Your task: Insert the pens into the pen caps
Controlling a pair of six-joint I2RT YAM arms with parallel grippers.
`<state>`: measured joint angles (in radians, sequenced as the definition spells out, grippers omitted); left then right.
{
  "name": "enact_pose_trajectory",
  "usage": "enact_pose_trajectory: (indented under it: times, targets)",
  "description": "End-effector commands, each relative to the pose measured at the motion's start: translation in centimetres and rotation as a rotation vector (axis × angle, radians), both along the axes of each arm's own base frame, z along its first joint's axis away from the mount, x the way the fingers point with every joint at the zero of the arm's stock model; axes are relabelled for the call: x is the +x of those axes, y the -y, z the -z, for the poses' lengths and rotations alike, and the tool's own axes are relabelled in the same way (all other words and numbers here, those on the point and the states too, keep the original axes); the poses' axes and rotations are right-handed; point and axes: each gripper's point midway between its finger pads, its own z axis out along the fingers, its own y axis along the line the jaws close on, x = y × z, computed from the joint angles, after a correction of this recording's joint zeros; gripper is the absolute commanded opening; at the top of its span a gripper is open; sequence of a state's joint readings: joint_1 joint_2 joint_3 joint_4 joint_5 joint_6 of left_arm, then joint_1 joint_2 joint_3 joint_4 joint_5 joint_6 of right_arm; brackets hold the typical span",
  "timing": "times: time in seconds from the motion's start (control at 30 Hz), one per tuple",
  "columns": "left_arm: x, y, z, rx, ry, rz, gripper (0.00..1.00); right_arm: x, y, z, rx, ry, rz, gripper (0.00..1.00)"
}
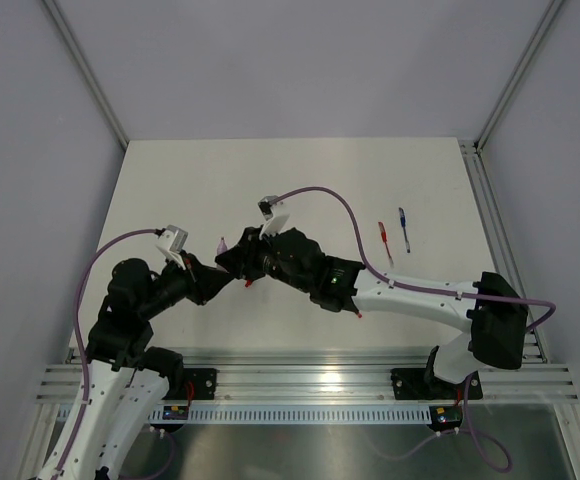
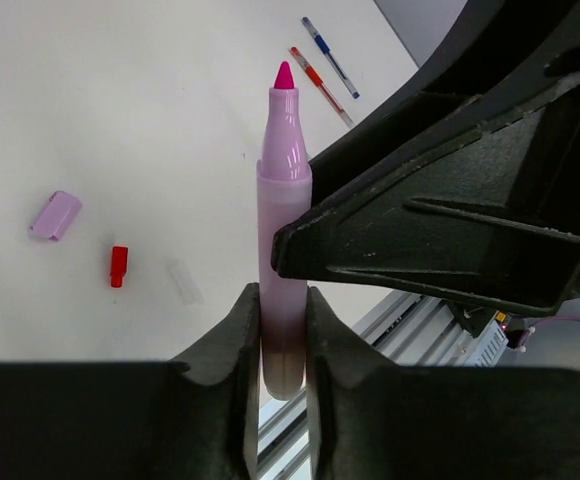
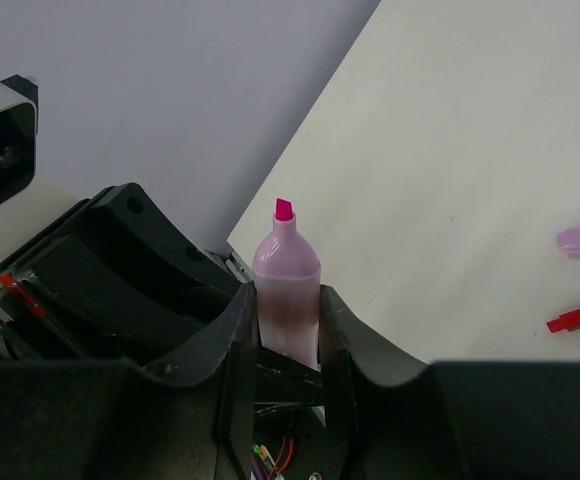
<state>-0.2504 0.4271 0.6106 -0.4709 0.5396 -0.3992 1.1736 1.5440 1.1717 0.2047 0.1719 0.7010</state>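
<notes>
A pink highlighter pen (image 2: 283, 230), uncapped, points its magenta chisel tip to 12 o'clock in both wrist views. The left gripper (image 2: 283, 300) and the right gripper (image 3: 286, 300) both clamp its lower barrel. On the table at its 9 o'clock lie a lilac cap (image 2: 54, 215), a red cap (image 2: 118, 266) and a clear cap (image 2: 183, 282), each apart. At its 1 o'clock a red pen (image 2: 320, 85) and a blue pen (image 2: 330, 57) lie side by side.

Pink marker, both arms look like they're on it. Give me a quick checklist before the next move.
1. The pink marker is pinched between the left jaws: ok.
2. The same marker is between the right jaws: ok.
3. Marker tip uncapped: ok.
4. The lilac cap lies free on the table: ok.
5. The red cap lies apart from the lilac cap: ok.
6. Left grip firm enough for the right jaws to let go: cannot tell.
</notes>
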Motion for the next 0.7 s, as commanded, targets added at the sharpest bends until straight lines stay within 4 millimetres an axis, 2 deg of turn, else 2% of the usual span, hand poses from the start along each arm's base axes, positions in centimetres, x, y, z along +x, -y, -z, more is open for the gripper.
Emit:
enact_pose_trajectory:
  times: [0.0,0.07,0.13,0.17,0.3,0.43,0.47,0.53,0.67]
  targets:
    - [0.6,-0.1,-0.6,-0.006,0.040,-0.011,0.08,-1.0,-0.9,-1.1,0.042,0.011,-0.027,0.16]
    - [0.5,-0.2,-0.6,-0.005,0.042,-0.012,0.01,-1.1,-0.8,-1.0,0.027,0.012,-0.034,0.24]
    - [0.5,-0.3,-0.8,-0.003,0.050,-0.021,0.00,-1.2,-0.5,-1.1,0.003,0.022,-0.038,0.33]
    - [0.5,-0.3,-0.7,-0.002,0.049,-0.022,0.00,-1.3,-0.2,-1.6,0.002,0.028,-0.036,0.41]
    - [0.5,-0.5,-1.0,0.001,0.060,-0.030,0.00,-1.2,1.2,-2.7,-0.026,0.064,-0.025,0.53]
    - [0.6,-1.0,-1.0,0.014,0.064,-0.058,0.00,-1.3,2.4,-2.8,-0.081,0.064,-0.037,0.55]
    - [0.6,-1.0,-1.1,0.015,0.067,-0.063,0.00,-1.2,2.9,-3.3,-0.073,0.069,-0.034,0.55]
    - [0.6,-1.3,-1.2,0.018,0.076,-0.076,0.00,-1.3,3.7,-2.3,-0.116,0.051,-0.039,0.58]
    - [0.8,-1.8,-1.5,0.030,0.086,-0.109,0.00,-0.8,5.4,-1.7,-0.143,0.039,-0.010,0.58]
